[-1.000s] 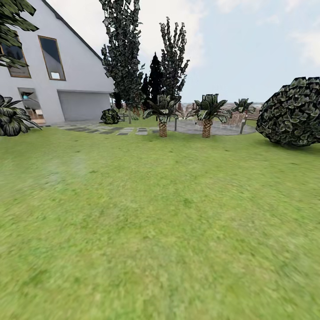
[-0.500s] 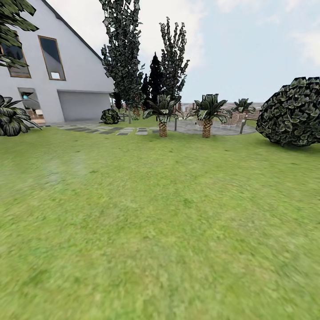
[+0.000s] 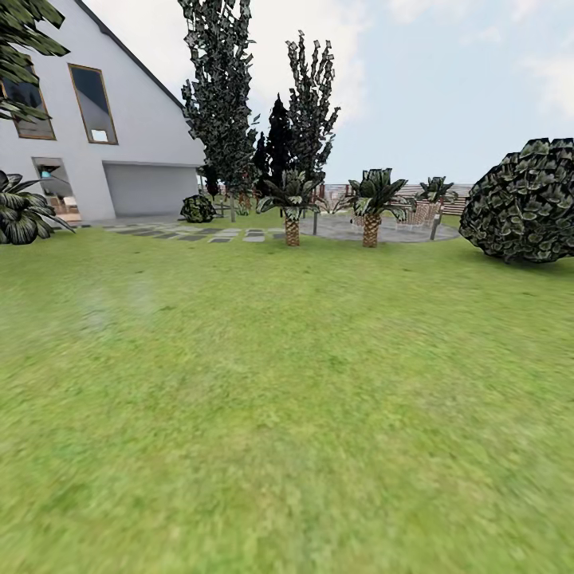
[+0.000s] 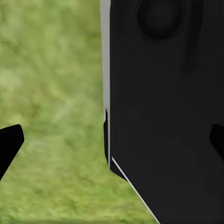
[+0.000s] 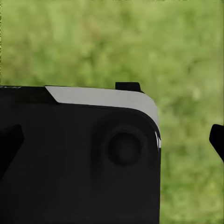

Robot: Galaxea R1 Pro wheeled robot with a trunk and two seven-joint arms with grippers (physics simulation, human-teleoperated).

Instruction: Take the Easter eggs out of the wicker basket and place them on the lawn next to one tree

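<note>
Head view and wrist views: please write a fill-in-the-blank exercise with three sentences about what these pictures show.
1. In the head view, the ground in front of the robot is a wide green ____.
2. The house stands at the ____ side of the head view, and the big round bush at the other.
3. Two short palms with scaly ____ trunks stand at the far edge of the lawn.

Missing words: lawn; left; brown
</note>
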